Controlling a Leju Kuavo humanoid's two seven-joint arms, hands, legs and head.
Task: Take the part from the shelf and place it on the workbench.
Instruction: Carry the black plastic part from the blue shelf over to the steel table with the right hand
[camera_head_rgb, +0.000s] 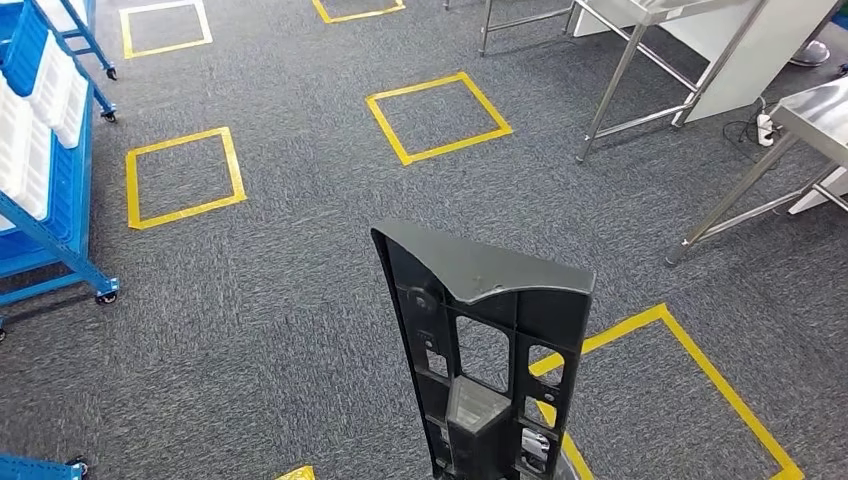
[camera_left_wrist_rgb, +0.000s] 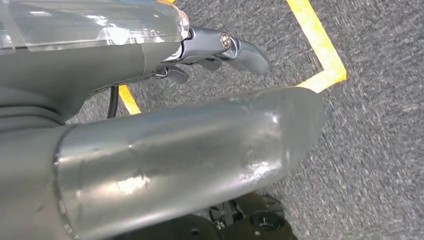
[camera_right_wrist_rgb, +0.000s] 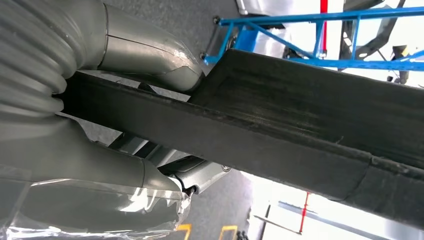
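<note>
One long dark part (camera_head_rgb: 485, 340) stands upright at the near edge of the head view, above grey carpet (camera_head_rgb: 290, 300) marked with yellow tape squares (camera_head_rgb: 437, 117). In the right wrist view the right hand (camera_right_wrist_rgb: 125, 125) holds this part (camera_right_wrist_rgb: 300, 125): the thick thumb lies on one face, darker fingers sit on the other face, and the bar runs out far beyond the hand. The left hand (camera_left_wrist_rgb: 220, 50) hangs over the carpet with its fingers curled in and nothing between them.

I judge the risk comes from this long overhang. The grip is near one end, so walking or turning can swing the free end, and the part may twist or slide out of the fingers. The free end could also hit a leg of the steel workbench (camera_head_rgb: 820, 120) at the far right, because the robot sees little behind the part.

Farther left stands the blue shelf (camera_head_rgb: 50, 200) with white bins. The part is already off it, and not yet on the workbench.
</note>
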